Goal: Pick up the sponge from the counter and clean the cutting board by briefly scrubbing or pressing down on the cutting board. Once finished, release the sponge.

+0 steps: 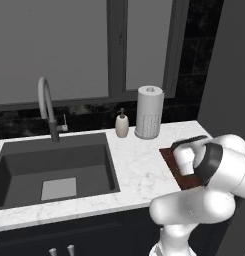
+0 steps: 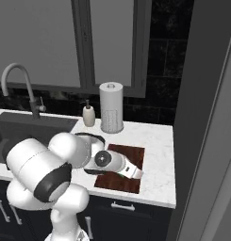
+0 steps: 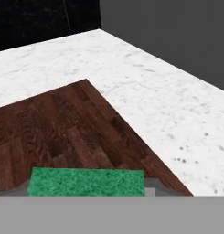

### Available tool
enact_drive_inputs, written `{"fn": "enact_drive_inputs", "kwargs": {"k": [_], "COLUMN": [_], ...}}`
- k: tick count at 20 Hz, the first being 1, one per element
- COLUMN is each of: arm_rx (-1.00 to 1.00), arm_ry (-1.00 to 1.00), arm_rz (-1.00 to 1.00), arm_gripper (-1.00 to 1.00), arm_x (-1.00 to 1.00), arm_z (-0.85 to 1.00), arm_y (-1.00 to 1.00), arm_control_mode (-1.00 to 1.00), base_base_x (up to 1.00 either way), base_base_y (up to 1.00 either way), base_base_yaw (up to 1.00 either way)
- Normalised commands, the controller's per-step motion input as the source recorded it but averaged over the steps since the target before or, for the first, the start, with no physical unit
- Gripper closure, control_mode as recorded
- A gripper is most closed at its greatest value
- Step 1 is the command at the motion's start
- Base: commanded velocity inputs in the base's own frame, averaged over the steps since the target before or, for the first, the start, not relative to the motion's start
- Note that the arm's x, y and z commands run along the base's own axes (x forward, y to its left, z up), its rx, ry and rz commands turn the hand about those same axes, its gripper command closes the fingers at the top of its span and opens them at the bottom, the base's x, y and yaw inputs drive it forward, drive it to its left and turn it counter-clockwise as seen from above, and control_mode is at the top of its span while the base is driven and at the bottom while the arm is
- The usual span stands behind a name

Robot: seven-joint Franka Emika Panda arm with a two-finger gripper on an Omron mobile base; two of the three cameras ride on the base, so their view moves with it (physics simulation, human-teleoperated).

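Reaching low over the cutting board at the right end of the counter, gripper near the board's front right corner. Sponge seen green side up at the bottom of the hand view, lying against the dark wood, apparently held; finger tips hidden, so jaw opening cannot be told. Paper towel roll and soap bottle standing behind, sink to the left
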Motion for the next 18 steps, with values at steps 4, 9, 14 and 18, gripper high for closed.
{"fn": "enact_drive_inputs", "kwargs": {"k": [4,9,14,18], "arm_rx": [0.01,0.14,0.02,0.0], "arm_ry": [0.27,0.28,0.0,-0.11], "arm_rz": [0.0,0.0,0.0,-0.03], "arm_gripper": [1.0,1.0,1.0,1.0], "arm_x": [-0.26,-0.2,-0.25,-0.13], "arm_z": [-0.15,-0.08,-0.4,-0.65], "arm_y": [-0.14,-0.19,0.0,0.0], "arm_control_mode": [-1.0,-1.0,-1.0,-1.0], "base_base_x": [0.0,0.0,0.0,0.0], "base_base_y": [0.0,0.0,0.0,0.0], "base_base_yaw": [0.0,0.0,0.0,0.0]}}
